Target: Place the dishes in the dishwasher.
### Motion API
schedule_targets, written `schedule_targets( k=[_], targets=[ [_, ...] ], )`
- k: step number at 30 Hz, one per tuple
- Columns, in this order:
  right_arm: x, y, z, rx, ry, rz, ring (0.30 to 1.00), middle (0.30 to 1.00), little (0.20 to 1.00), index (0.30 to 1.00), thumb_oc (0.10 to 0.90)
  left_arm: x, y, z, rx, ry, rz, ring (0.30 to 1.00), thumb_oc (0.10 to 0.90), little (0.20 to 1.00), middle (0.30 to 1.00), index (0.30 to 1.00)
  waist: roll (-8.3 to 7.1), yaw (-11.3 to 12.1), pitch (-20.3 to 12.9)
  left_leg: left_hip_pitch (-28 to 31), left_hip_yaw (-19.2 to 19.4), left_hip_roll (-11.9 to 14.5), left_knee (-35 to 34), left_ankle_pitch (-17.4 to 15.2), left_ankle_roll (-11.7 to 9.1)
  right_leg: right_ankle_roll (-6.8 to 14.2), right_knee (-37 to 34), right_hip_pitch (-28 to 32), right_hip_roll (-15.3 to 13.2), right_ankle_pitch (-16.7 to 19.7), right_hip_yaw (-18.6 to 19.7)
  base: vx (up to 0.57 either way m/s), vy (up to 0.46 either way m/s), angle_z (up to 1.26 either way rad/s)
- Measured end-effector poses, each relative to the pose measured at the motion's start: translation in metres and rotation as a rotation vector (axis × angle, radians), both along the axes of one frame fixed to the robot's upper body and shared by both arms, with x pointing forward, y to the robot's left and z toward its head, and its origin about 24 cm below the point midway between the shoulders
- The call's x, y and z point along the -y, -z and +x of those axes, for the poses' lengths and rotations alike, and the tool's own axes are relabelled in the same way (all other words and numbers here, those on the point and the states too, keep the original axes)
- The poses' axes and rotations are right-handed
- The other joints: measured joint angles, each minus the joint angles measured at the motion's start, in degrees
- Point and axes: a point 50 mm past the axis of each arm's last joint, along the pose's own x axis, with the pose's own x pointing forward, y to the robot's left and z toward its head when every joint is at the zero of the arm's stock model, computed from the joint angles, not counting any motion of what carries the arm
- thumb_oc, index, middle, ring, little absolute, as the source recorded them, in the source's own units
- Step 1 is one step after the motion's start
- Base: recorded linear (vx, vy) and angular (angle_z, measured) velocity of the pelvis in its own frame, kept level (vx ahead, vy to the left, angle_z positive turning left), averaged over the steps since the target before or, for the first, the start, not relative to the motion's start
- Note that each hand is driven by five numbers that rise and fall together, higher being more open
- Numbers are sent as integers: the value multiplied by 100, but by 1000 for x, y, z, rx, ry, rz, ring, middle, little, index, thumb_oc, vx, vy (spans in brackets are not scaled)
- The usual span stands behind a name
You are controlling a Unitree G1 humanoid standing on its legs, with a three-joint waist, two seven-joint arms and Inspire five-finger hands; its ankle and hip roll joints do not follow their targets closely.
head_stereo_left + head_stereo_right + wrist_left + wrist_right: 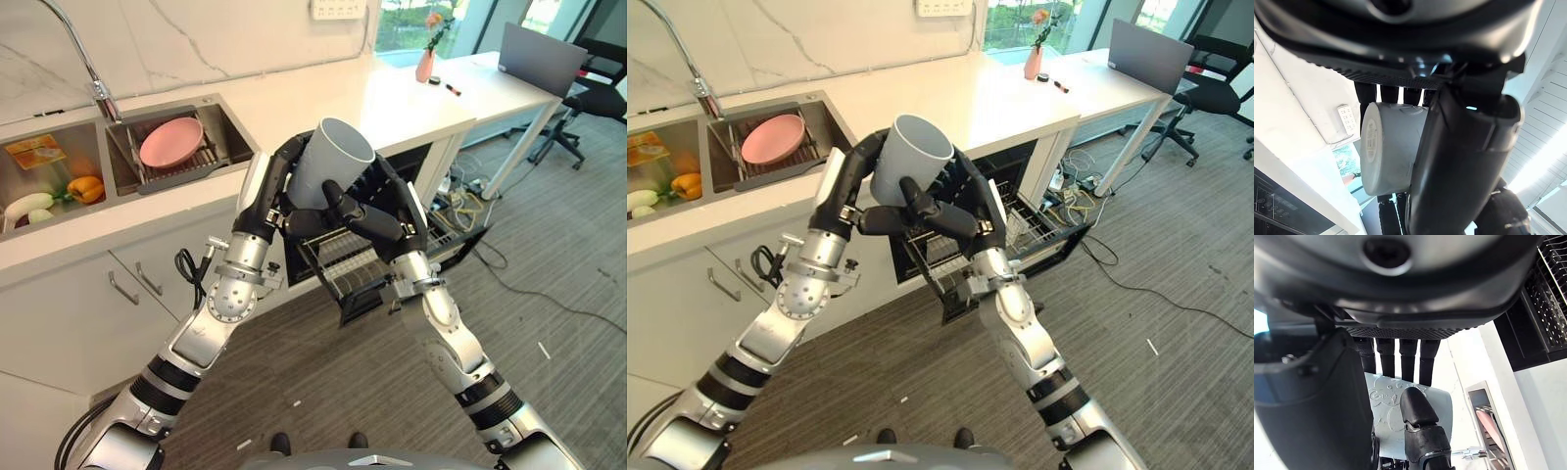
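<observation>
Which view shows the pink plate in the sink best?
The left eye view: the pink plate lies whole on the sink rack, unobstructed. The right eye view shows it much the same, nearer the frame's edge. The right wrist view catches a pink sliver; the left wrist view looks at the grey cup.

No text, label or number can be read; the marks on the grey cup [1388, 147] are too blurred.

Laptop [542, 57] and vase [425, 65] on white desk [509, 86].
</observation>
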Motion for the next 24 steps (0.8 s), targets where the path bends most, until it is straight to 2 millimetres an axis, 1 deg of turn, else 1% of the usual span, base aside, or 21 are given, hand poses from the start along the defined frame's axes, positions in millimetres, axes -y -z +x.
schedule_targets(
  k=[3,4,5,6,9,14,16,19,21,23,24],
  targets=[
    [0,2,-1,-15,-3,18,300,300,300,300,400,0,0,0,-3,2,6,300,400,300,300,300,0,-2,0,3,-16,-4,-14,2,-7,0,0,11,-5,0,-15,-3,6,3],
    [0,2,-1,-16,-3,19,300,300,300,300,400,0,1,0,-4,2,7,380,453,380,380,380,0,-1,0,0,-20,-6,-1,5,-4,0,0,9,-6,0,-17,33,0,2],
    [0,2,-1,-17,-3,19,300,300,300,300,400,0,1,0,-5,2,7,728,685,728,728,728,0,-1,0,0,-20,-7,-21,1,-9,0,0,10,-9,0,-18,0,0,0],
    [0,3,-1,-17,-1,19,300,300,300,300,400,-1,1,0,-6,2,7,900,800,900,900,900,0,1,0,0,-21,-8,-22,2,-9,0,0,11,-8,-1,-18,-43,1,0],
    [1,7,-3,-35,3,21,300,300,300,300,400,0,6,-2,-27,5,-3,900,800,900,900,900,1,4,0,1,-30,-8,-23,-18,-40,0,-1,16,-10,-1,-29,14,1,1],
    [12,11,-2,-62,50,41,300,300,300,300,400,3,14,-6,-74,59,24,900,800,900,900,900,6,9,3,-26,-118,-18,-22,3,-14,-7,0,20,-17,-7,-97,5,-5,7],
    [13,13,-2,-69,53,39,300,300,300,300,400,3,16,-7,-79,59,21,900,800,900,900,900,6,5,3,-31,-131,-17,-22,22,7,-8,-1,20,-16,-8,-112,4,-4,4],
    [16,16,0,-86,76,37,300,300,300,300,400,1,19,-9,-86,57,16,900,800,900,900,900,20,22,11,-38,-147,-17,-23,11,-20,-13,-1,25,-15,-14,-134,13,-8,4],
    [25,19,3,-117,152,64,300,300,300,300,400,1,23,-12,-99,65,16,900,800,900,900,900,25,32,13,-46,-158,-19,-24,1,-34,-11,-1,26,-16,-19,-154,10,-6,5],
    [42,21,8,-147,270,113,300,300,300,300,400,4,28,-15,-118,94,25,900,800,900,900,900,41,84,21,-52,-172,-29,-23,3,-32,-4,-1,26,-25,-24,-166,3,-3,5],
    [42,21,8,-147,270,113,300,300,300,300,400,4,28,-15,-118,94,25,900,800,900,900,900,41,84,21,-52,-172,-29,-23,3,-32,-4,-1,26,-25,-24,-166,0,0,0]
  ],
)
